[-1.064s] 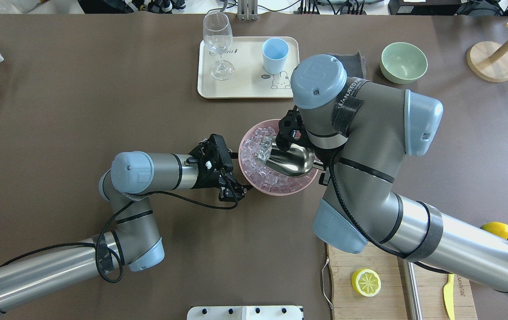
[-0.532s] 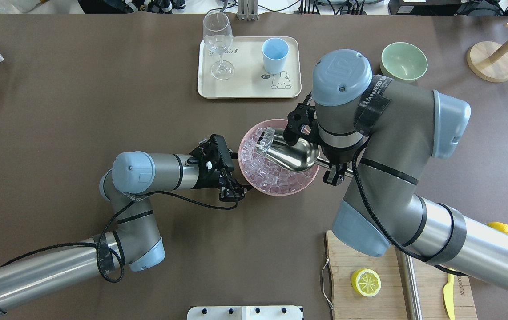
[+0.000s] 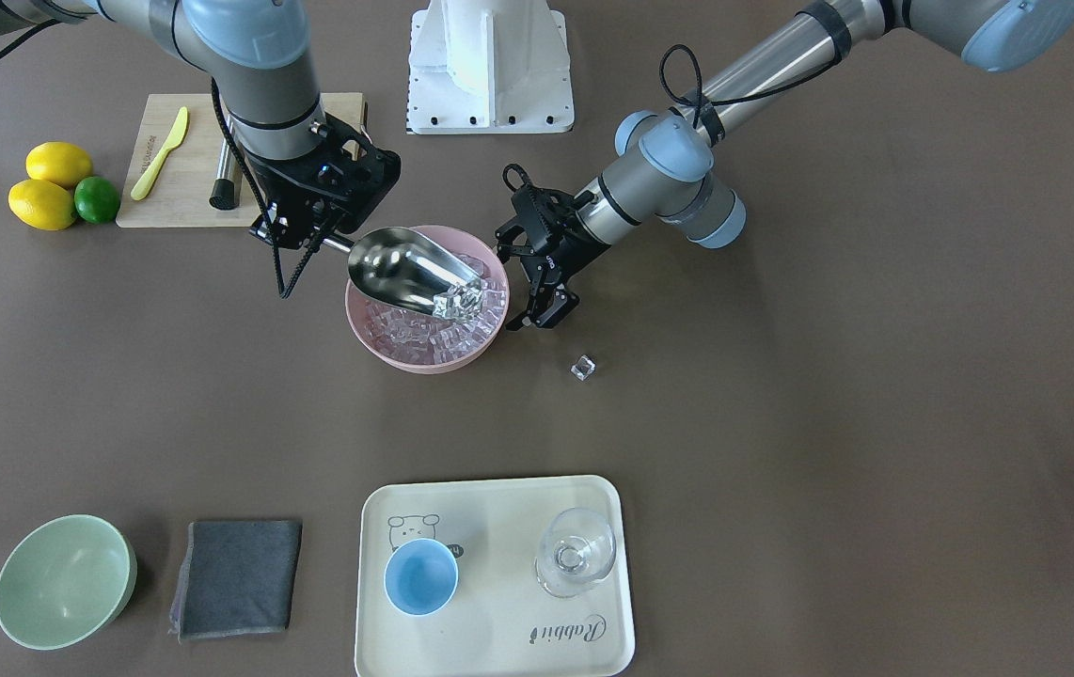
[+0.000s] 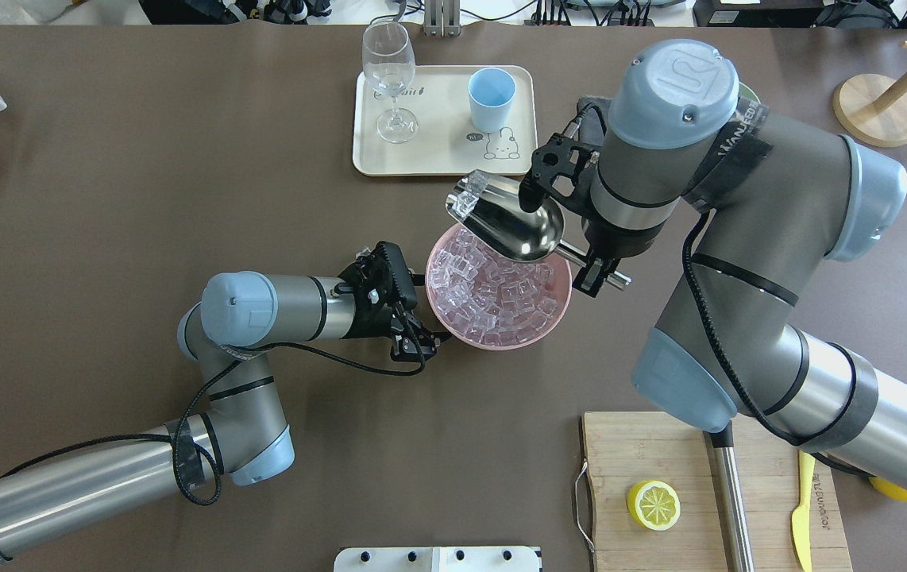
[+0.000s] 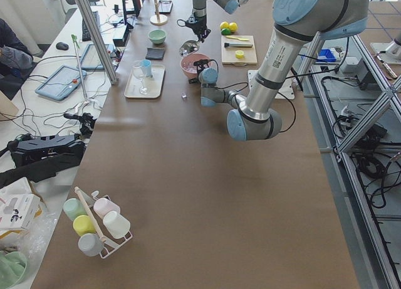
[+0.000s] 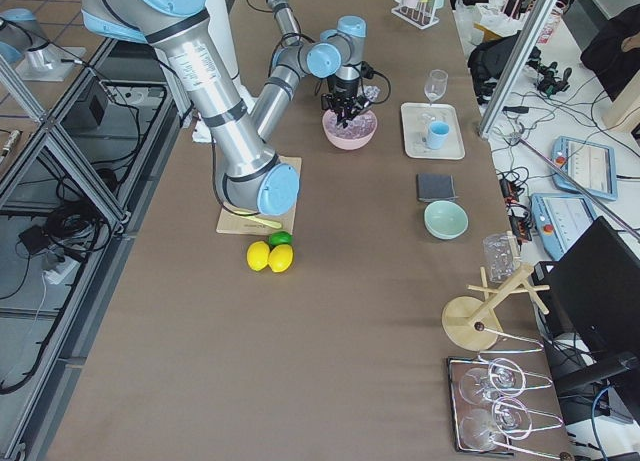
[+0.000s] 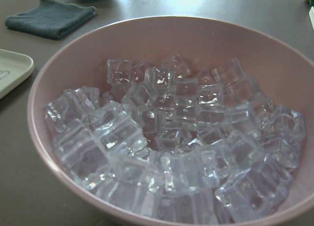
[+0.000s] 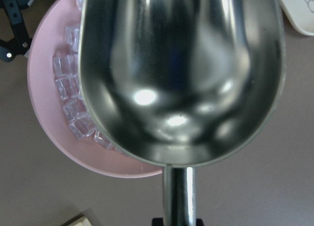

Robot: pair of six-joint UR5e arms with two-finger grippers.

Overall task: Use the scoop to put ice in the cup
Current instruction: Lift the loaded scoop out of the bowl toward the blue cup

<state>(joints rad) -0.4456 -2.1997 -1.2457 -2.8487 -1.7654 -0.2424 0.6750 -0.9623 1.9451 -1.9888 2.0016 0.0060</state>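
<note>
My right gripper (image 4: 592, 268) is shut on the thin handle of the steel scoop (image 4: 511, 226). It holds the scoop in the air above the far rim of the pink bowl (image 4: 557, 314), mouth toward the tray. A few ice cubes (image 4: 468, 195) sit at the scoop's mouth, also seen in the front view (image 3: 460, 301). The bowl holds many more ice cubes (image 7: 171, 138). The light-blue cup (image 4: 492, 98) stands empty on the cream tray (image 4: 438, 155). My left gripper (image 4: 431, 339) is at the bowl's near-left rim and is wide open.
A clear glass (image 4: 388, 75) stands on the tray left of the cup. One loose ice cube (image 3: 583, 367) lies on the table beside the left gripper. A green bowl (image 3: 62, 581) and grey cloth (image 3: 236, 578) lie beyond the right arm. A cutting board (image 4: 660, 461) holds a lemon half (image 4: 653, 504).
My right arm has lifted the scoop out of the pink bowl and carried it toward the tray, with a few cubes at its mouth. The left arm has not moved.
</note>
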